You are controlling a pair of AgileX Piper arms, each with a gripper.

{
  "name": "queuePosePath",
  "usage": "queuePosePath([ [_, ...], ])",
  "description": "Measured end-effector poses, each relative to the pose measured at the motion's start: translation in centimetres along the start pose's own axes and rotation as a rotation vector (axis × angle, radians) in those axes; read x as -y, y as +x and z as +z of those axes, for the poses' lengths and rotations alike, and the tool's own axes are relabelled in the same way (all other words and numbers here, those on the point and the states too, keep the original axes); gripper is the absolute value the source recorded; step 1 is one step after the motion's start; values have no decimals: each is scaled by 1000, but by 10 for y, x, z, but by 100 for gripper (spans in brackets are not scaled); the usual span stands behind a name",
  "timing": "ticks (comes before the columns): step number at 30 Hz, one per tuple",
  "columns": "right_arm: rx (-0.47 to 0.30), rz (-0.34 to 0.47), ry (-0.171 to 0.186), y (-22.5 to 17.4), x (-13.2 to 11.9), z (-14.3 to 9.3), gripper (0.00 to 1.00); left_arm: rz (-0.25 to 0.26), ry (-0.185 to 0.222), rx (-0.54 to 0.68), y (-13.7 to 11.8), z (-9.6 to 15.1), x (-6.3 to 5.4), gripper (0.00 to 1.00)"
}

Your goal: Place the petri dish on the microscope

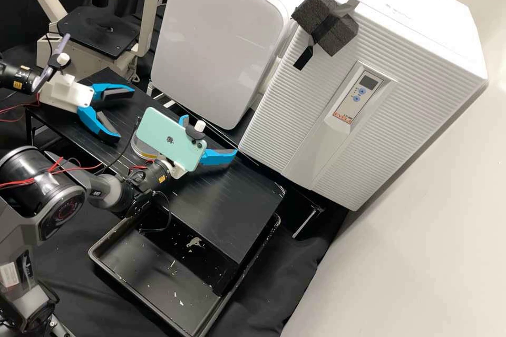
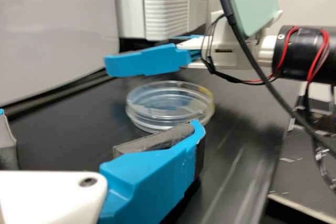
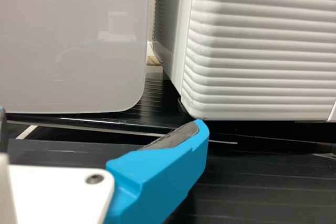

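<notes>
My left gripper [image 1: 125, 115] stands open above the black bench in the high view, between the microscope [image 1: 100, 31] and the petri dish [image 1: 141, 150]. The dish lies on the bench, partly hidden by the phone on the right arm. My right gripper [image 1: 210, 134] is open just beyond the dish, nothing between its fingers. In the left wrist view, the clear round dish [image 2: 169, 109] sits past one finger of the left gripper [image 2: 100, 132], with the other arm's blue finger [image 2: 142, 60] above it. In the right wrist view, the right gripper [image 3: 100, 129] has its fingers wide apart.
A white panel unit [image 1: 216, 37] and a large ribbed white cabinet [image 1: 358, 84] line the bench's far side. A black tray [image 1: 121, 276] with light scraps lies below the bench's near edge. Cables hang from the right arm near the dish.
</notes>
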Motion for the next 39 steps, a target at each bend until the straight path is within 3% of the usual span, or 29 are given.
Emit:
queuePosePath([
  [2, 0, 0, 0, 0, 0, 0, 100, -9, -47, 11, 6, 1, 3, 100],
  [9, 0, 0, 0, 0, 0, 0, 100, -6, -64, 34, 13, 6, 2, 100],
  [20, 0, 0, 0, 0, 0, 0, 100, -30, -45, 44, 23, 17, 0, 100],
  [30, 0, 0, 0, 0, 0, 0, 100, -40, -4, 73, 36, 34, -5, 100],
  [39, 0, 0, 0, 0, 0, 0, 100, -53, 14, 69, 48, 32, -4, 100],
])
